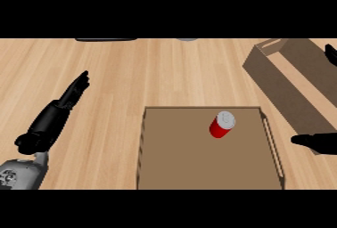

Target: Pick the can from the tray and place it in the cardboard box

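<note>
Left hand [63, 107] is held edge-on with fingers straight out above the light wood counter [158, 75]; right hand [317, 141] is barely peeking in (can't tell its fingers). Red can [222, 124] is standing in the brown tray [197, 169], cardboard box [289, 80] sitting at the far right

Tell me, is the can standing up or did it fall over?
Standing up. The can shows its round silver top above its red side, on the tray, with neither hand touching it.

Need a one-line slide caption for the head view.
Red can upright on tray, cardboard box at right, both hands apart from it.
</note>
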Action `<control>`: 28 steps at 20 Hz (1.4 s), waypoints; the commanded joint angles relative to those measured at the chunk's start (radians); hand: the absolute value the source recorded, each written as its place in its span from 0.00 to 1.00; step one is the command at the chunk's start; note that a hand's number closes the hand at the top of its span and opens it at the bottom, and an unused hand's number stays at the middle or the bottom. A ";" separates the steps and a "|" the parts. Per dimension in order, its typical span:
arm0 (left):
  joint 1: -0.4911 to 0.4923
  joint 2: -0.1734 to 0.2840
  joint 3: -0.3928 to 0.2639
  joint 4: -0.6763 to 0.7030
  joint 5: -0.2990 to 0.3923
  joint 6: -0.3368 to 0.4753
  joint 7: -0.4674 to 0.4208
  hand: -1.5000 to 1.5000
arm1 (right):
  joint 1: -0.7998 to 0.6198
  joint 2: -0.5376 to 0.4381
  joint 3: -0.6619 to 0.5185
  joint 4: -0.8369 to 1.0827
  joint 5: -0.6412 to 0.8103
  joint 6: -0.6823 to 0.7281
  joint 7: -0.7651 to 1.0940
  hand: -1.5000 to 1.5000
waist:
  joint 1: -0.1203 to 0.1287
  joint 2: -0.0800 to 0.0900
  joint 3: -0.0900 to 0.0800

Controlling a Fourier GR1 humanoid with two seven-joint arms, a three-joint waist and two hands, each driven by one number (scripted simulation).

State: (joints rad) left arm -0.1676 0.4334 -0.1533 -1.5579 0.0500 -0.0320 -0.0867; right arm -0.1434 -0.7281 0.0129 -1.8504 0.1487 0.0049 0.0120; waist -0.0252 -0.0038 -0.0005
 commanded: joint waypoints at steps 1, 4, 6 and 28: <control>-0.096 -0.013 0.010 0.057 0.001 -0.027 0.017 0.50 | -0.046 -0.070 0.057 -0.067 0.074 0.086 0.128 0.00 | 0.016 0.005 -0.001; -0.013 -0.012 -0.021 -0.020 -0.009 -0.030 0.014 0.50 | -0.044 -0.134 0.148 -0.102 0.143 0.181 0.252 0.00 | 0.036 0.002 -0.002; -0.054 -0.035 -0.010 0.007 -0.023 0.000 0.026 0.50 | -0.037 -0.149 0.196 -0.173 0.158 0.241 0.316 0.00 | 0.024 0.002 -0.002; -0.038 -0.068 0.033 0.031 -0.060 -0.070 -0.007 0.50 | -0.368 0.314 0.598 -0.123 0.257 0.596 1.100 0.00 | 0.027 0.002 0.000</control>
State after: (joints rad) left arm -0.2128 0.3801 -0.1205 -1.5345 0.0026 -0.0964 -0.0840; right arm -0.5126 -0.4955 0.5551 -1.9688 0.3743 0.5437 0.9459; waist 0.0058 -0.0011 -0.0011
